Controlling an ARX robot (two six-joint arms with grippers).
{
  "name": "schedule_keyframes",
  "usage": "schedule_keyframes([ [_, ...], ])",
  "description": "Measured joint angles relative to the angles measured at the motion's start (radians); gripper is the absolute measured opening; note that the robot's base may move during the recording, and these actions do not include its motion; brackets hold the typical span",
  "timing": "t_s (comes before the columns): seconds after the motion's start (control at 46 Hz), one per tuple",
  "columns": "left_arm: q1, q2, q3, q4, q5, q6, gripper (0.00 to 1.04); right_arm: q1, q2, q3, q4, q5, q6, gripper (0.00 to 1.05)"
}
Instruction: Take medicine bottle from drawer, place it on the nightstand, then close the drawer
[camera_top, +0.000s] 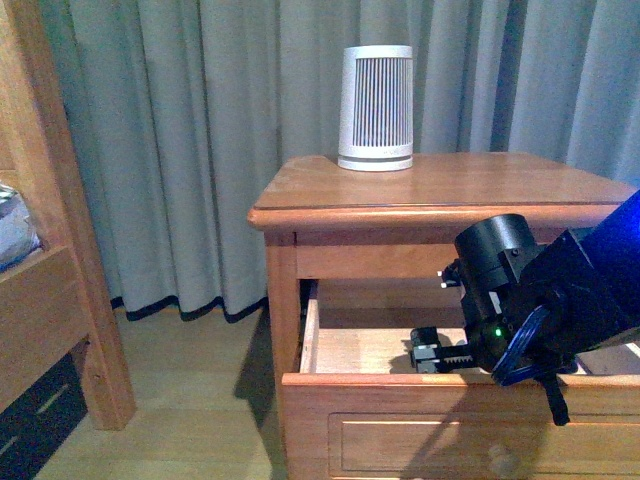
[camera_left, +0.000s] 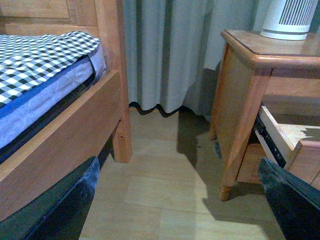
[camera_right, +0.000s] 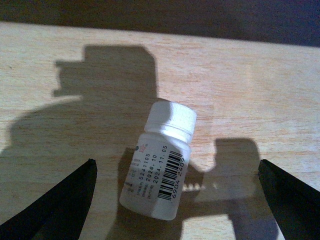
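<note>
My black right claw (camera_right: 177, 170), wide and empty, straddled the small white plastic medicine bottle (camera_right: 157, 172).
It lay on its side on the open honey-brown wooden drawer (camera_top: 400, 385), cap pointing away, long axis crossing my closing line; my left claw (camera_left: 182, 200), also wide, hung well apart.

The right part of the drawer (camera_top: 350, 352) is hidden by the right arm (camera_top: 545, 300) in the front view; the finest print on the medicine bottle (camera_right: 159, 162) cannot be read.

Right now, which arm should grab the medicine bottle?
Right. The right gripper is open inside the drawer with the medicine bottle between its fingers; the left gripper hangs outside, over the floor by the bed.
</note>
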Motion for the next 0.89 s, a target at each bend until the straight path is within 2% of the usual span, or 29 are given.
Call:
schedule_keyframes([
  [0.195,0.000,0.000,0.000,0.000,0.000,0.000,0.98,-0.001,0.036,0.039,-0.021,0.001,0.029,0.96],
  [0.391,0.000,0.000,0.000,0.000,0.000,0.000,0.98,-0.004,0.052,0.051,-0.019,0.007,0.038,0.58],
  [0.586,0.000,0.000,0.000,0.000,0.000,0.000,0.98,-0.006,0.052,0.051,-0.005,0.007,0.045,0.32],
  [0.89,0.000,0.000,0.000,0.000,0.000,0.000,0.98,-0.003,0.033,0.013,0.034,0.011,0.043,0.29],
])
